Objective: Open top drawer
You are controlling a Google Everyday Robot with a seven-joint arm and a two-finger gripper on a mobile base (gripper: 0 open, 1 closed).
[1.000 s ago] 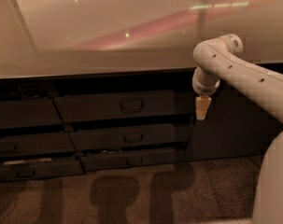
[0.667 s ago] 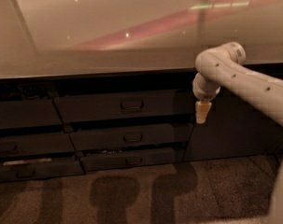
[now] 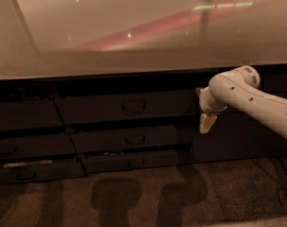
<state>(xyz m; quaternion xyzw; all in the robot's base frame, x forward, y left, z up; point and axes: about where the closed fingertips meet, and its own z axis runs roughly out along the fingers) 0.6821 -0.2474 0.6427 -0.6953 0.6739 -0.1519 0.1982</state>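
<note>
The top drawer is the widest dark front in the upper row under the counter. Its small loop handle sits at its centre. The drawer looks closed, and no interior or rails show. My gripper hangs pointing down at the end of the white arm, just past the drawer's right end and slightly below the level of the handle. Its tan fingers are open and hold nothing. It is well to the right of the handle and does not touch it.
A pale glossy countertop overhangs the drawers. Two narrower drawer fronts sit below the top one. More dark drawers stand at the left and a dark cabinet door at the right. Speckled floor lies in front.
The arm has dropped lower and the gripper has come down a little beside the drawer's right end. The drawers have not moved.
</note>
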